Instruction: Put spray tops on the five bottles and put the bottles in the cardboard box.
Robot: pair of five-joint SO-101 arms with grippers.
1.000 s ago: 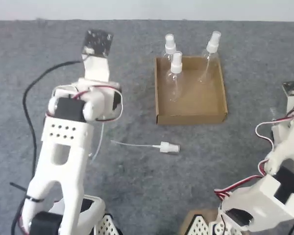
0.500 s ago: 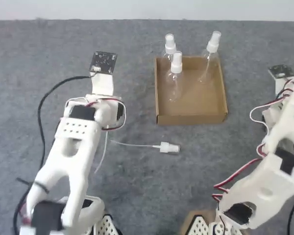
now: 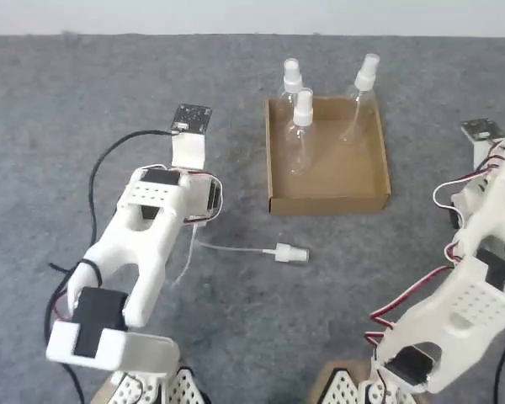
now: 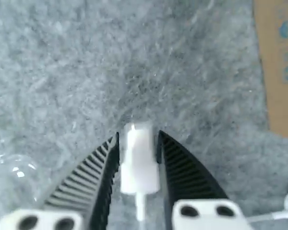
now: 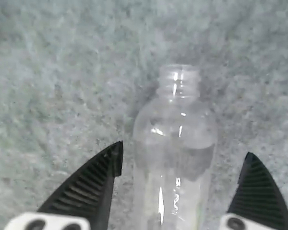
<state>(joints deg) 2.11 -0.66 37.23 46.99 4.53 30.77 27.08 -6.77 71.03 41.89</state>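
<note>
In the left gripper [image 4: 138, 136]: a white spray top [image 4: 139, 160], loose between the ribbed black fingers [image 4: 103, 172] above the grey carpet [image 4: 62, 57]
In front of the box: a second spray top [image 3: 291, 252] lying flat on the carpet, its thin tube pointing toward the left arm
Uncapped bottle [image 5: 175, 158]: clear, on the carpet, open neck pointing away from the right wrist
Right gripper [image 5: 184, 149]: released, fingers spread wide on either side of the uncapped bottle, not touching it
Cardboard box [image 3: 328, 202]: shallow, with three capped bottles [image 3: 301, 126] standing or leaning toward its far side
Arms: left one bent low just beside the box, right one at the table's right edge
</note>
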